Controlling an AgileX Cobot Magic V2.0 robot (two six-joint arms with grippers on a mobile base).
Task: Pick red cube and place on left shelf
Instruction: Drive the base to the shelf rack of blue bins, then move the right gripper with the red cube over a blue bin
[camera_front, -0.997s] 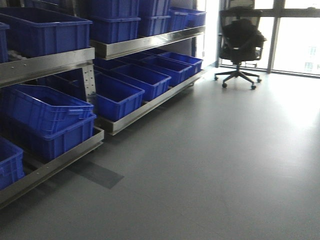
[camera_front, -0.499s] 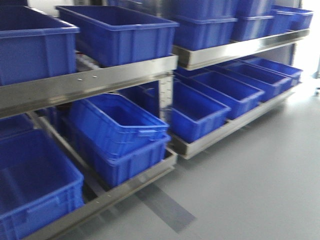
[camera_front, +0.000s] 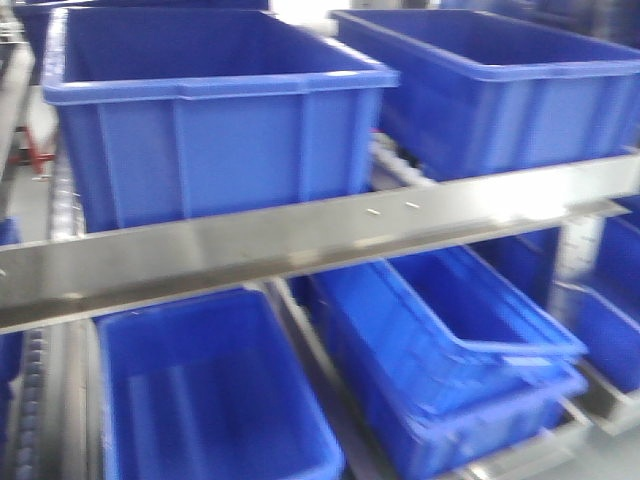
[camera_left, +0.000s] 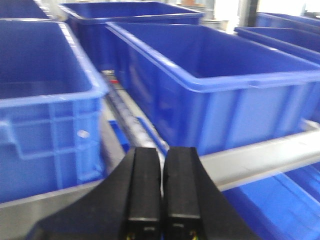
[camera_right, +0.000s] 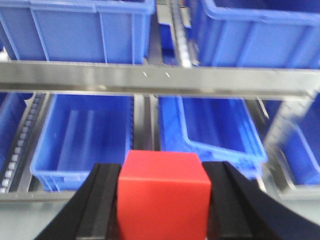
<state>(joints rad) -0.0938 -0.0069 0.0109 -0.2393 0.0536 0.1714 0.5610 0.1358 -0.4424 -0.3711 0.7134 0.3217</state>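
Front view swings left and closes in: shelf rail (camera_front: 300, 245) and upper blue bins (camera_front: 210, 140) now fill the frame.

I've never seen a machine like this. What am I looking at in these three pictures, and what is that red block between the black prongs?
This is a two-armed robot on a mobile base, and each picture comes from one of its cameras. One camera looks forward and shows a metal shelf rack holding blue plastic bins on two levels. The other two cameras sit on the wrists. The left one looks past the left gripper, two black fingers pressed together with nothing between them, toward the upper bins. The right one shows the right gripper clamped on a red cube, facing the same rack.
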